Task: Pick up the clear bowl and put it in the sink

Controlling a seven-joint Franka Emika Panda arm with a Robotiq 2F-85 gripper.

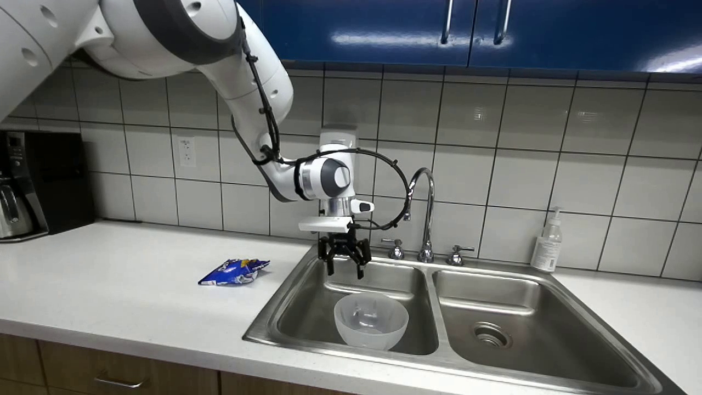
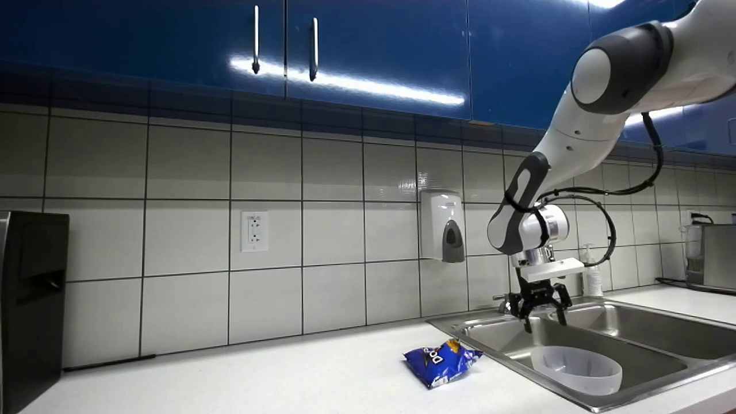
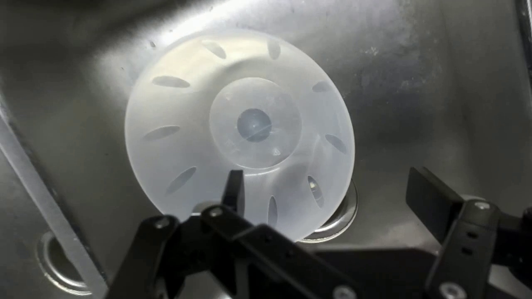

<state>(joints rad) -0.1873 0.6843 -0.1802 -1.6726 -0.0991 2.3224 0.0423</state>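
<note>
White arm point(image 1: 230, 78) bends downward over the sink point(image 1: 437, 307), jaws spread apart above the clear bowl point(image 1: 371, 323).

Packet point(image 2: 441, 363), 5 o'clock in an exterior view: white slanted letters point(image 2: 432, 357), beginning "Do"; remainder of the word not legible. Pale patch point(image 2: 441, 380) at the packet's 6 o'clock edge, print too small to read.
Bottle point(image 1: 547, 246), between 3 and 4 o'clock in an exterior view: label point(image 1: 545, 254) with lines of print, illegible.
Bowl point(image 3: 245, 133), wrist view: small triangular mark point(image 3: 277, 152), 5 o'clock from the centre of the base point(image 3: 255, 125); any number cannot be told.
</note>
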